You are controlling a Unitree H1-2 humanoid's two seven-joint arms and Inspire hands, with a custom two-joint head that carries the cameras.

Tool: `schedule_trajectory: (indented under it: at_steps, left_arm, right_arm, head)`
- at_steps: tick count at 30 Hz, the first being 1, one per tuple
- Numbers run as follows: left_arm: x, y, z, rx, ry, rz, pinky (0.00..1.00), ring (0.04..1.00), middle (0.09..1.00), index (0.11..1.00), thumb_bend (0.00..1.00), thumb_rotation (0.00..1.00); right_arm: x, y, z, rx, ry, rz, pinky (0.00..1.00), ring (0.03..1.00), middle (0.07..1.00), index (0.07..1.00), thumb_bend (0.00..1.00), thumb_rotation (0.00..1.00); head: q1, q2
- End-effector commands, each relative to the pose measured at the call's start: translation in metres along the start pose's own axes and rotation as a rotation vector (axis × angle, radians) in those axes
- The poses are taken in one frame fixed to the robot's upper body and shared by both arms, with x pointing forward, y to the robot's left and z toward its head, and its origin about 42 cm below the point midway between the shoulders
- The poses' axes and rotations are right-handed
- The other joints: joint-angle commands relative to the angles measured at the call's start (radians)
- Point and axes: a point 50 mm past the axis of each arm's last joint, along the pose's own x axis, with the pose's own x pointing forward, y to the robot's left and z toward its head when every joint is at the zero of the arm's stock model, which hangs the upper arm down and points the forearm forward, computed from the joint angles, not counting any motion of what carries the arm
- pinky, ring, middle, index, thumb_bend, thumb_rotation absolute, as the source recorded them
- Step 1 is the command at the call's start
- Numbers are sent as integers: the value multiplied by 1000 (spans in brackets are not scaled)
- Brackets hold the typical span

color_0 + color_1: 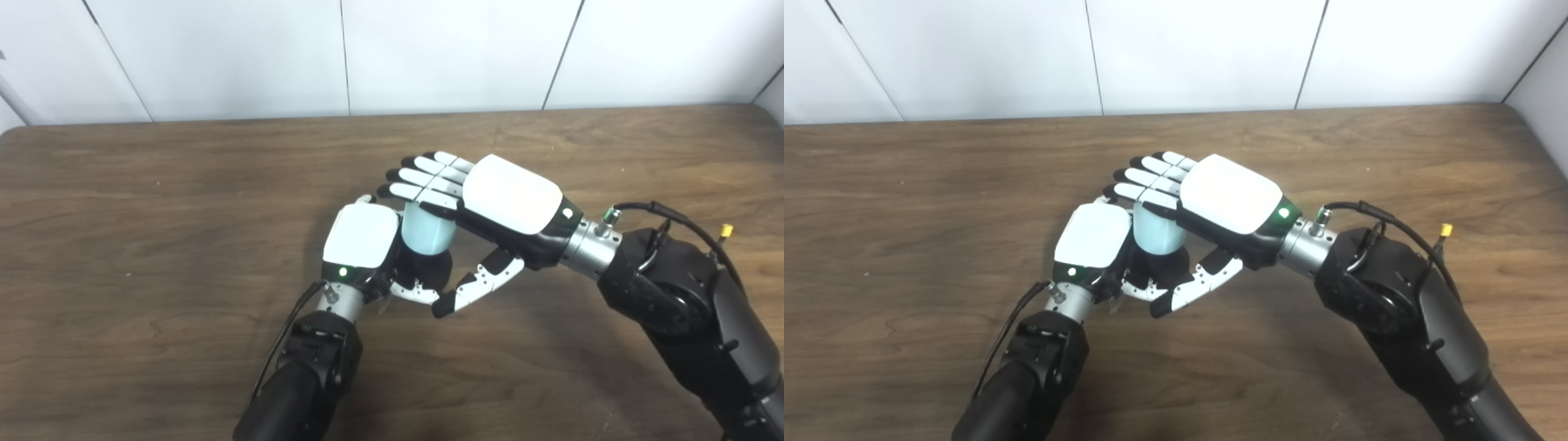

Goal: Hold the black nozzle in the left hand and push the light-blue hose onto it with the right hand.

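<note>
My left hand (361, 236) is near the middle of the table, shut on the black nozzle (430, 269), of which only a dark part shows below the hose. The light-blue hose (427, 231), a short pale cylinder, stands upright on top of the nozzle, right beside my left hand. My right hand (511, 195) is open. Its straight fingers (422, 177) lie flat over the top end of the hose and its thumb (474, 285) hangs apart below, beside the nozzle. I cannot tell whether the fingers touch the hose. The same scene shows in the right eye view, with the hose (1157, 233) between both hands.
The brown wooden table (153, 214) spreads on all sides of the hands. A white panelled wall (429, 55) runs along its far edge. My right forearm (680, 294) carries a black cable with a yellow tip (726, 231).
</note>
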Motion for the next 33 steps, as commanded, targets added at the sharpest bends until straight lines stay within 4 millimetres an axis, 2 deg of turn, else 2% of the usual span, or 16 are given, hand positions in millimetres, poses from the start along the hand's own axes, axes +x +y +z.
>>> schedule_trajectory:
  at_steps: [1, 6, 17, 21, 24, 28, 33]
  left_arm:
    - [3, 4, 6, 19, -17, 15, 852, 644, 549, 443, 516, 0]
    - [3, 3, 5, 13, -19, 28, 841, 633, 529, 456, 520, 0]
    - [3, 4, 5, 12, -19, 27, 860, 632, 533, 447, 519, 0]
    - [3, 4, 5, -4, -15, 11, 875, 641, 539, 447, 518, 0]
    - [2, 5, 5, -16, -18, 18, 877, 632, 537, 447, 518, 0]
    - [3, 5, 5, -15, -19, 16, 886, 627, 535, 447, 519, 0]
    - [3, 4, 5, -21, -14, 11, 898, 636, 535, 450, 519, 0]
  right_arm:
    - [-11, 29, 2, 42, 6, 208, 930, 931, 931, 925, 718, 958]
    - [-13, 31, 4, 45, 17, 251, 933, 925, 928, 919, 724, 950]
    - [-12, 37, 1, 63, 32, 267, 943, 946, 950, 929, 742, 1000]
    - [-7, 18, -1, 60, 32, 179, 946, 950, 951, 940, 727, 1000]
    - [-3, -5, -4, 110, 35, 57, 908, 940, 949, 940, 697, 1000]
    - [1, -33, -10, 193, 47, -83, 925, 943, 957, 961, 656, 1000]
    - [0, -49, -22, 282, 95, -234, 847, 918, 942, 960, 617, 1000]
  head:
    - [0, 1]
    - [-1, 5]
    - [-4, 4]
    - [-5, 1]
    - [-4, -1]
    - [-4, -2]
    - [-1, -1]
